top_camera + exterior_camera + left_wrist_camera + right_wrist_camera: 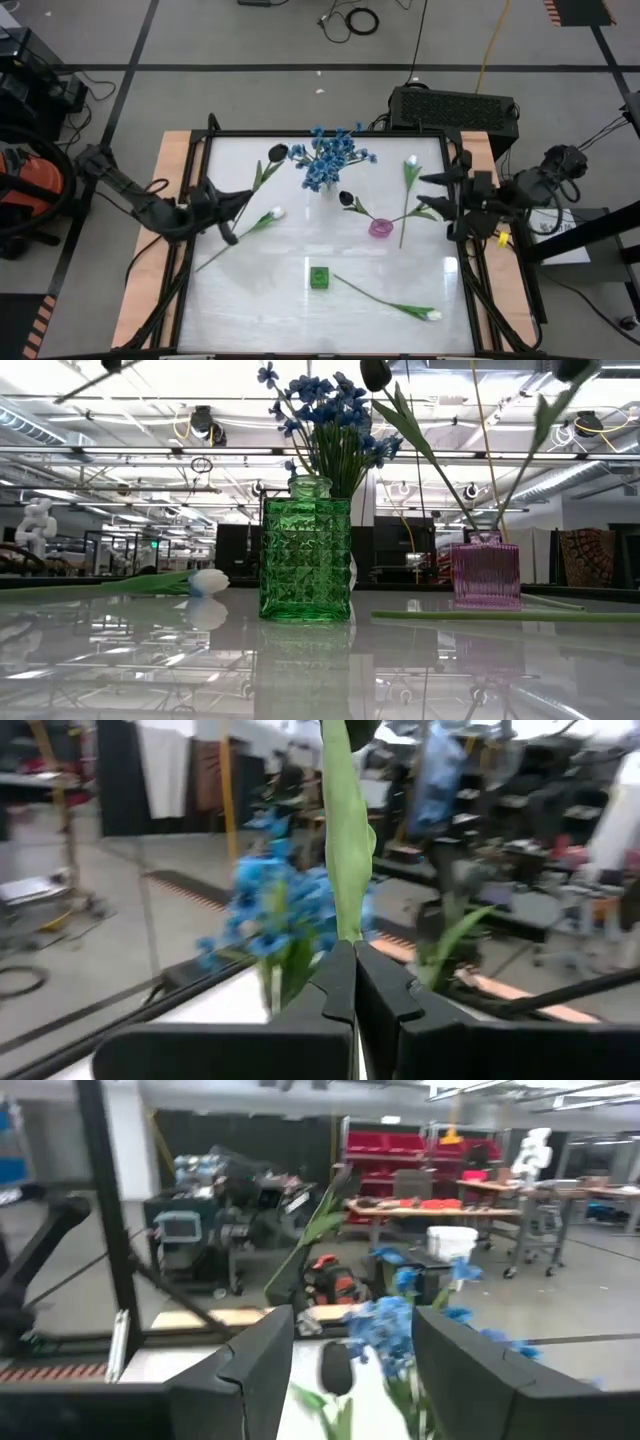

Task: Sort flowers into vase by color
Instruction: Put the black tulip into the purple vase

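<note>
My left gripper [242, 198] hovers over the table's left part, shut on a dark tulip [277, 153]. Level at the right edge, my right gripper [432, 195] is open with nothing between its fingers [255, 1360]. Blue blossoms [330, 155] stand upright at the far middle. A pink vase [380, 227] holds a dark tulip [346, 198]. A green vase [318, 277] stands near the middle. One white tulip [275, 213] lies on the table left of centre, and another [432, 315] at the near right. A third [411, 162] shows right of the pink vase. My left gripper pinches the dark tulip's green stem and leaf [346, 925] between its two shut fingers [330, 990], high on the stem. The fingers are level. The tulip slants up and away from the fingertips, its bud [352, 728] toward the far edge, lifted clear of the table.
A black frame [330, 133] runs around the glossy white tabletop. A dark box [452, 105] sits behind the far right corner. Long stems lie across the near right [375, 295] and the left [225, 245] of the table.
</note>
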Tool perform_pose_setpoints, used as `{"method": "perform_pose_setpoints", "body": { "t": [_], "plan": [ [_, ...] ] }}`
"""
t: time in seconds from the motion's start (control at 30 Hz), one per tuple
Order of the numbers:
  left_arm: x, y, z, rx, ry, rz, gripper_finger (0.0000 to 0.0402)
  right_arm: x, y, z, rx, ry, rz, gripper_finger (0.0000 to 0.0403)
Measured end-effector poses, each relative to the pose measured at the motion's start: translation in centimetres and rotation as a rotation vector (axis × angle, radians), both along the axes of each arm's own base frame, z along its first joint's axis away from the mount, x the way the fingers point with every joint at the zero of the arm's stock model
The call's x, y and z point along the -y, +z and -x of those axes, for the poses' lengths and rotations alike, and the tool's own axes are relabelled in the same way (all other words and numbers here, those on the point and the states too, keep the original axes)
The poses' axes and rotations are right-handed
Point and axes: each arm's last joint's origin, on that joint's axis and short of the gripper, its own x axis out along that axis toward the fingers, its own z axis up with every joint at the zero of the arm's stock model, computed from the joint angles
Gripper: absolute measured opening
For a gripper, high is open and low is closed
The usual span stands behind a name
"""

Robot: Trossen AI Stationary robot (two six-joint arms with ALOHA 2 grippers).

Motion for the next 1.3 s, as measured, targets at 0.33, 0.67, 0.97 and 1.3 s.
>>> {"method": "perform_pose_setpoints", "body": {
  "t": [0.33, 0.67, 0.97, 1.3],
  "plan": [
    [2.4, 1.9, 0.2, 0.198, -0.307, -0.048, 0.0001, -5.7, -2.8, -4.6, -0.114, 0.046, 0.012, 0.0196],
    [4.4, 1.0, -3.7, 0.421, -0.432, -0.232, 0.0001, -10.6, -1.9, -9.1, -0.045, 0.027, 0.051, 0.0196],
    [4.4, -0.6, -7.4, 0.477, -0.443, -0.249, 0.0001, -13.1, -3.1, -16.6, -0.087, -0.053, 0.102, 0.0196],
    [6.5, -0.7, -11.7, 0.455, -0.507, -0.313, 0.0001, -12.2, -5.7, -22.9, -0.109, -0.071, 0.162, 0.0196]
  ]
}}
